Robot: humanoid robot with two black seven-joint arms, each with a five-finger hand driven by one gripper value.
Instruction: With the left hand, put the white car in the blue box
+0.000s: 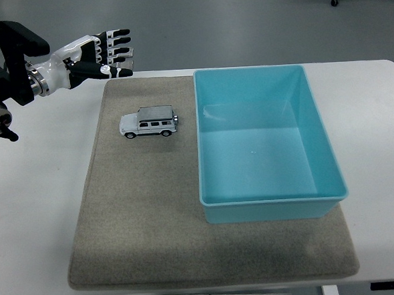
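A small white toy car (149, 122) stands on its wheels on the grey mat (147, 211), just left of the blue box (270, 196). The box is open-topped and empty, on the mat's right half. My left hand (111, 56) hovers above the table's far left edge, up and to the left of the car, fingers extended and holding nothing. The right arm does not show.
The white table (376, 130) runs under the mat. Two small grey squares (124, 57) lie on the floor beyond the table's far edge, partly behind my left hand.
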